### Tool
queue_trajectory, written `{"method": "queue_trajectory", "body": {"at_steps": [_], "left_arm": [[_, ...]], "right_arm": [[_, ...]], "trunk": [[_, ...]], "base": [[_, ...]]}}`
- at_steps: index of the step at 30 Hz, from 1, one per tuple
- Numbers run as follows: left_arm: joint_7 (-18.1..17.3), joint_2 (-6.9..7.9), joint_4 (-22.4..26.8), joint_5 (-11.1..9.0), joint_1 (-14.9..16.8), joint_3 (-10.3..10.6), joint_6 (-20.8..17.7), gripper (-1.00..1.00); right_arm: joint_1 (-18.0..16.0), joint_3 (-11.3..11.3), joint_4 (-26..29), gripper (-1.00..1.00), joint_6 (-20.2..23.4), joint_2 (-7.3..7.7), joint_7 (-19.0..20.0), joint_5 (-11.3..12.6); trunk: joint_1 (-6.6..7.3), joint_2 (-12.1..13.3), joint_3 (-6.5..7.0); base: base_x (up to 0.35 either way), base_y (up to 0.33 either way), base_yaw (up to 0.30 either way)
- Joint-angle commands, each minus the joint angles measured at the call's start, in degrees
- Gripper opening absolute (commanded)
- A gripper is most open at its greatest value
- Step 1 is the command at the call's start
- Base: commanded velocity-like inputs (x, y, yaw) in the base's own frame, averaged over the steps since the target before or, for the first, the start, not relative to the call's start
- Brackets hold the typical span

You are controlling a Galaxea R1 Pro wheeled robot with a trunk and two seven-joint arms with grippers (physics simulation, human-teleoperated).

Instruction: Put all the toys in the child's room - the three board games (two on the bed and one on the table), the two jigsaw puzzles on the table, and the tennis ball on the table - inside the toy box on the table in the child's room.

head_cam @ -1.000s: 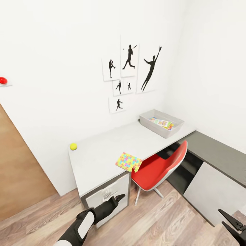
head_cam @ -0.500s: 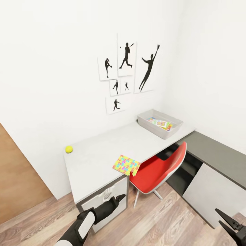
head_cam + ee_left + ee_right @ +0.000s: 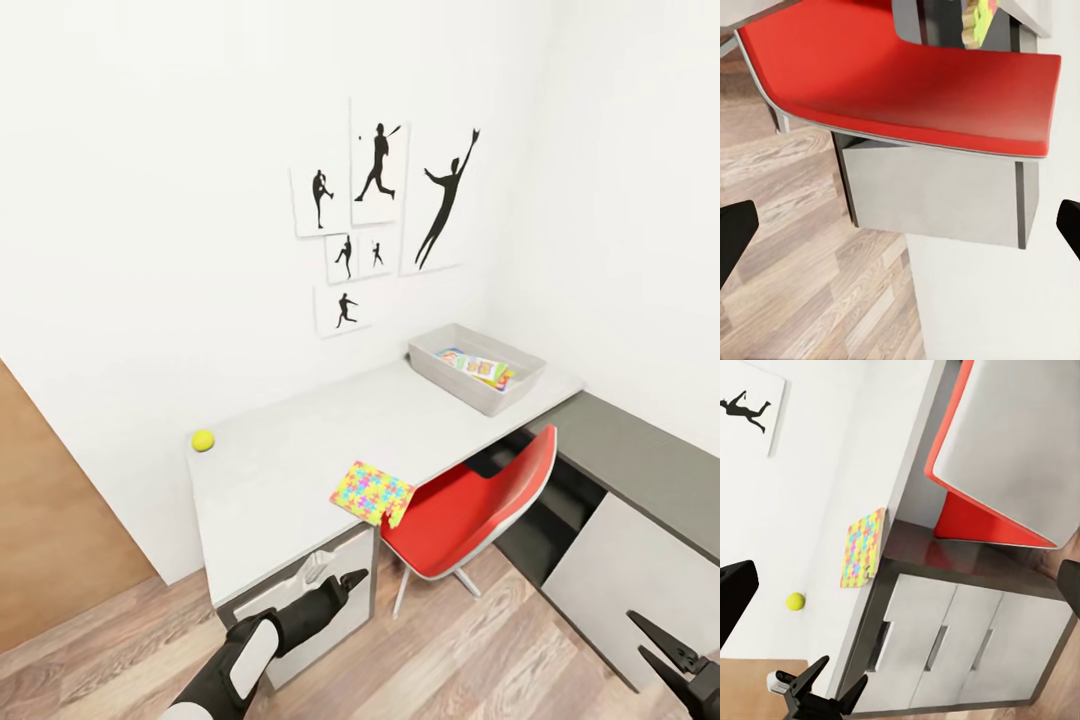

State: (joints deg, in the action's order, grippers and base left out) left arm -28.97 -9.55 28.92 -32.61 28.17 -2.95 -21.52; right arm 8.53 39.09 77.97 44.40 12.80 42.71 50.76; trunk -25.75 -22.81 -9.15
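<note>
A yellow tennis ball (image 3: 203,440) rests near the grey table's (image 3: 290,450) left back corner. A colourful jigsaw puzzle (image 3: 372,492) lies at the table's front edge, overhanging slightly. The grey toy box (image 3: 440,365) stands at the table's right end with a colourful flat box (image 3: 480,368) inside. My left gripper (image 3: 355,578) hangs open in front of the drawers, below the puzzle. My right gripper (image 3: 636,632) is open, low at the right. The right wrist view shows the puzzle (image 3: 862,547), the ball (image 3: 795,601) and the left gripper (image 3: 832,684).
A red chair (image 3: 470,505) is tucked under the table beside the puzzle. Grey drawers (image 3: 300,590) sit under the table's left part. A dark side counter with a cabinet (image 3: 640,470) runs along the right wall. Wooden floor (image 3: 450,650) lies between me and the table.
The whole head view has shifted slightly, so the camera moved; the table and toys stay put. Both grippers remain open in the same pose.
</note>
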Motion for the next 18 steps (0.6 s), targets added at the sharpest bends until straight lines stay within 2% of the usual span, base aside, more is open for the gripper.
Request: {"method": "queue_trajectory", "body": {"at_steps": [1,4,10,14,18], "left_arm": [[-0.1,-0.11,0.0,-0.3,0.0,-0.3,-0.6,1.00],[-0.1,-0.18,0.0,-0.3,0.0,-0.3,-0.6,1.00],[0.0,-0.30,0.0,-0.3,0.0,-0.3,-0.5,1.00],[0.0,-0.39,0.0,-0.3,0.0,-0.3,-0.5,1.00],[0.0,-0.45,0.0,-0.2,0.0,-0.2,-0.5,1.00]], "right_arm": [[0.0,0.0,0.0,1.00,0.3,0.02,0.0,0.2],[0.0,-0.2,0.1,1.00,0.3,0.03,0.0,0.2],[0.0,-0.6,0.1,1.00,0.3,0.03,-0.1,0.2],[0.0,-0.7,0.1,1.00,0.3,0.00,0.0,0.2],[0.0,-0.7,0.1,1.00,0.3,-0.02,-0.1,0.2]], "trunk": [[-0.04,-0.1,-0.10],[-0.04,-0.1,-0.10],[-0.04,-0.1,-0.10],[-0.04,-0.1,-0.10],[-0.04,-0.1,-0.10]], "base": [[0.010,-0.044,0.050],[0.014,-0.133,0.124],[0.141,-0.196,0.254],[0.079,-0.056,0.283],[-0.067,-0.024,0.248]]}}
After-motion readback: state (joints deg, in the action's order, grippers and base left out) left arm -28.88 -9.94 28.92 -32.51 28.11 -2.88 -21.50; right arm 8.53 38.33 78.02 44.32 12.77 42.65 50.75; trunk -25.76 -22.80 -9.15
